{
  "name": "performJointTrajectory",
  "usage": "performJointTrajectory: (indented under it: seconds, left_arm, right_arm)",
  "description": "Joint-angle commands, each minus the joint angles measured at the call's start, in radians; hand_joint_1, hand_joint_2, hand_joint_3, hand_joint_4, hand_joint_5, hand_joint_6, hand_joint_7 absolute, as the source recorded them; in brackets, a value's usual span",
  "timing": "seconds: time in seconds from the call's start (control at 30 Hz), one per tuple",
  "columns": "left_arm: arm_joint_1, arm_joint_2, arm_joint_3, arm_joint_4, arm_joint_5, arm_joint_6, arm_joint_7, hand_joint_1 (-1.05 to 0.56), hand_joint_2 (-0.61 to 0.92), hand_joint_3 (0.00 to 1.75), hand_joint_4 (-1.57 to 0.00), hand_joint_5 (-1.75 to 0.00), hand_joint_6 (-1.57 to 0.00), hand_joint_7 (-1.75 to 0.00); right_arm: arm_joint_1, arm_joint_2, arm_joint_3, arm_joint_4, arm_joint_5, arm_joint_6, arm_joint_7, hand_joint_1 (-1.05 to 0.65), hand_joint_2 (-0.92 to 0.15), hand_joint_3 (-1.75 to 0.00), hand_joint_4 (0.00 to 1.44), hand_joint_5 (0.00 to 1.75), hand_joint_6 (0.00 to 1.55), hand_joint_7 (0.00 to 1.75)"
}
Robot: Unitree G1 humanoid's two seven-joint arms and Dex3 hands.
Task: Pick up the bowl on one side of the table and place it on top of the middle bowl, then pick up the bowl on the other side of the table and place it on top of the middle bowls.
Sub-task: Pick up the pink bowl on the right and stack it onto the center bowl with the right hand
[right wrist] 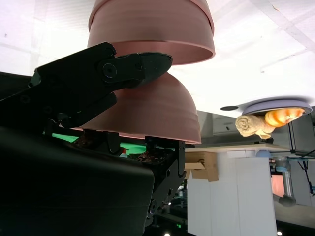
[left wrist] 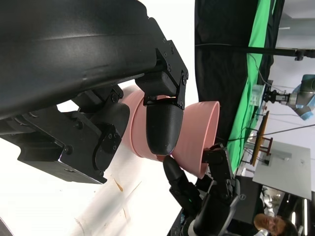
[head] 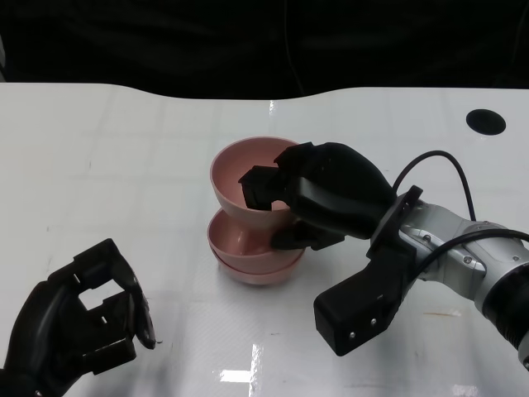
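The white surface (head: 124, 165) carries a pink stack just ahead of the right hand (head: 318, 198): the middle bowls (head: 248, 252), already nested, sit flat, and the top bowl (head: 248, 178) rides above them, not yet settled. It sits visibly higher than a nested bowl would, and looks tilted slightly toward the hand.

The main risk, as I judge it, is the release. The right hand grips the top bowl by its near rim, some fingers hooked over the rim into the bowl and others pressed against the outer wall below. If the hand lets go while the bowl is this high or off-centre, the bowl could drop askew, rock, or slide off the stack. If the fingers inside drag on the rim as they withdraw, they could pull the top bowl back toward the hand, or tip the whole stack. The fingers under the wall lie close to the lower rims and could nudge them.

The right wrist view shows the top bowl's wall against the fingers (right wrist: 123, 66), with the stack beyond it.

The left hand (head: 83, 318) rests well to the side of the stack, near the surface's front edge, fingers curled in and holding nothing.
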Motion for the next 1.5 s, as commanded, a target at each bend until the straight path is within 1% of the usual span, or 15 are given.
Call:
performJointTrajectory:
  seconds: [0.03,0.17,0.33,0.53,0.63,0.73,0.8,0.87,0.93,0.97,1.03,1.07,1.2,1.33,1.5]
  left_arm:
    - [0.015,0.006,0.004,-0.017,0.000,0.013,0.014,0.16,0.71,1.44,-0.93,-1.75,-0.70,-1.75]
    - [0.015,0.005,0.005,-0.015,-0.004,0.012,0.006,0.15,0.71,1.43,-0.93,-1.75,-0.69,-1.75]
    - [0.011,0.006,0.005,-0.013,-0.004,0.015,0.007,0.15,0.71,1.43,-0.93,-1.75,-0.70,-1.75]
    - [0.012,0.007,0.005,-0.014,-0.005,0.012,0.000,0.16,0.70,1.45,-0.93,-1.75,-0.70,-1.75]
    - [0.014,0.005,0.003,-0.014,0.003,0.001,0.001,0.15,0.68,1.47,-0.93,-1.75,-0.70,-1.75]
    - [0.015,0.005,0.004,-0.014,0.002,0.001,0.000,0.14,0.67,1.48,-0.92,-1.75,-0.70,-1.75]
    - [0.016,0.005,0.004,-0.017,0.004,0.002,0.003,0.14,0.67,1.48,-0.91,-1.75,-0.70,-1.75]
    - [0.018,0.005,0.003,-0.019,0.006,0.002,0.005,0.13,0.67,1.47,-0.91,-1.75,-0.69,-1.75]
    - [0.019,0.004,0.004,-0.023,0.003,0.007,0.007,0.14,0.68,1.47,-0.91,-1.75,-0.69,-1.75]
    - [0.019,0.004,0.005,-0.025,-0.001,0.013,0.008,0.14,0.68,1.46,-0.91,-1.75,-0.68,-1.75]
    - [0.020,0.004,0.007,-0.029,-0.005,0.020,0.010,0.14,0.69,1.46,-0.90,-1.75,-0.68,-1.75]
    - [0.020,0.005,0.006,-0.030,-0.002,0.021,0.012,0.14,0.69,1.45,-0.90,-1.75,-0.68,-1.75]
    - [0.021,0.005,0.006,-0.030,0.000,0.016,0.008,0.15,0.69,1.44,-0.90,-1.75,-0.68,-1.75]
    - [0.026,0.003,0.005,-0.052,0.002,0.041,0.030,0.14,0.70,1.43,-0.90,-1.75,-0.67,-1.75]
    - [0.028,0.005,0.004,-0.056,0.006,0.042,0.035,0.15,0.70,1.42,-0.89,-1.75,-0.67,-1.75]
  right_arm:
    - [-0.024,0.000,0.011,0.016,0.001,-0.005,-0.013,-0.29,-0.88,-0.29,0.88,1.75,0.58,1.62]
    - [-0.026,0.003,0.023,0.024,0.002,-0.013,-0.012,-0.28,-0.91,-0.18,0.87,1.75,0.68,1.37]
    - [-0.024,0.012,0.034,0.040,0.001,-0.026,-0.027,-0.24,-0.91,-0.13,0.88,1.75,0.62,1.62]
    - [-0.021,0.020,0.045,0.044,-0.002,-0.030,-0.024,-0.28,-0.92,-0.15,0.90,1.75,0.65,1.47]
    - [-0.018,0.019,0.050,0.039,0.000,-0.027,-0.022,-0.28,-0.92,-0.19,0.88,1.75,0.58,1.69]
    - [-0.013,0.014,0.057,0.028,-0.014,-0.004,-0.028,-0.31,-0.86,-0.10,0.85,1.75,0.72,1.31]
    - [-0.010,0.009,0.060,0.025,-0.020,0.004,-0.028,-0.41,-0.90,-0.08,0.84,1.57,0.82,0.95]
    - [-0.006,0.004,0.062,0.017,-0.022,0.019,-0.011,-0.48,-0.92,-0.11,0.83,1.44,0.87,0.75]
    - [0.002,-0.004,0.063,-0.007,-0.019,0.042,0.039,-0.61,-0.92,-0.21,0.79,0.60,0.81,0.27]
    - [0.006,-0.008,0.063,-0.020,-0.019,0.053,0.059,-0.64,-0.92,-0.23,0.77,0.34,0.78,0.13]
    - [0.017,-0.013,0.059,-0.042,-0.010,0.063,0.092,-0.72,-0.92,-0.27,0.59,0.10,0.64,0.03]
    - [0.023,-0.014,0.057,-0.052,-0.001,0.069,0.118,-0.74,-0.92,-0.28,0.54,0.05,0.60,0.02]
    - [0.035,-0.025,0.055,-0.097,0.014,0.100,0.215,-0.88,-0.92,-0.50,0.08,0.00,0.22,0.00]
    - [0.048,-0.032,0.057,-0.135,-0.002,0.136,0.246,-0.96,-0.92,-0.63,0.00,0.00,0.04,0.00]
    - [0.057,-0.037,0.062,-0.154,-0.012,0.161,0.252,-0.98,-0.92,-0.68,0.00,0.00,0.00,0.00]
